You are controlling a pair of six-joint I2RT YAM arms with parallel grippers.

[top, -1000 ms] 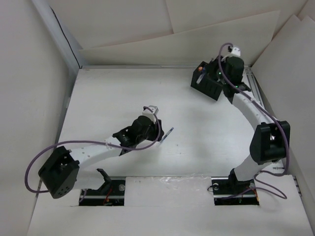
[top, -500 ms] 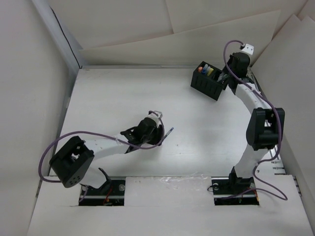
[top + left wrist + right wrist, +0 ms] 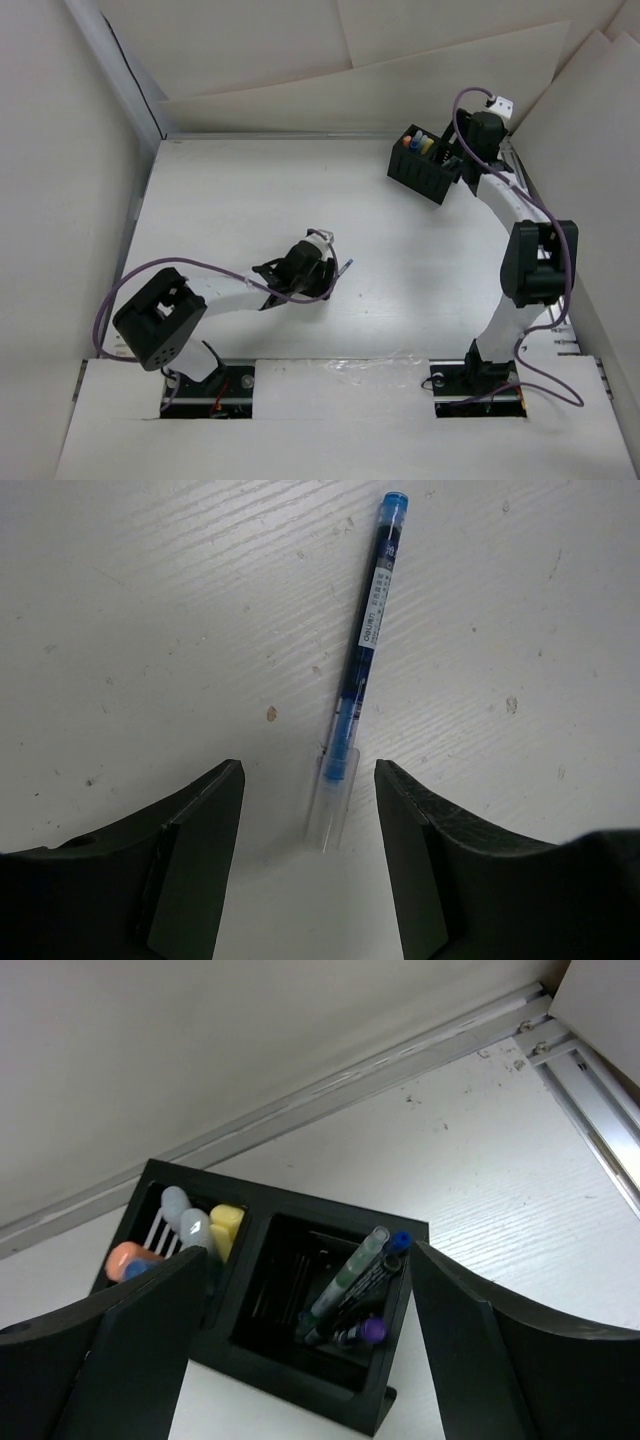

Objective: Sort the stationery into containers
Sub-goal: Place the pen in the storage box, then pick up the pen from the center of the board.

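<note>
Left gripper (image 3: 308,780): released, jaws spread, nothing between them. It hangs low over the counter, about mid-width and somewhat toward the near edge.

Blue pen (image 3: 360,670): lies flat on the bare counter, apart from both fingers. Its clear end sits just inside the gap between them, and the blue-capped end points away from the wrist. The barrel runs roughly along the gap, so closing would pinch across it.

Right gripper (image 3: 308,1250): released and empty, poised above the black organiser box (image 3: 290,1380) near the far right corner. One compartment holds thick markers (orange, yellow and pale caps); the other holds thin pens, standing tilted.

Handling estimate: the pen looks light and stiff, with a smooth round plastic barrel, so it is likely to roll or squirt out of a glancing pinch. Best hold is probably mid-barrel, near the white label (image 3: 372,605), not the clear tip. The fingertips would need to come down to the counter surface.
</note>
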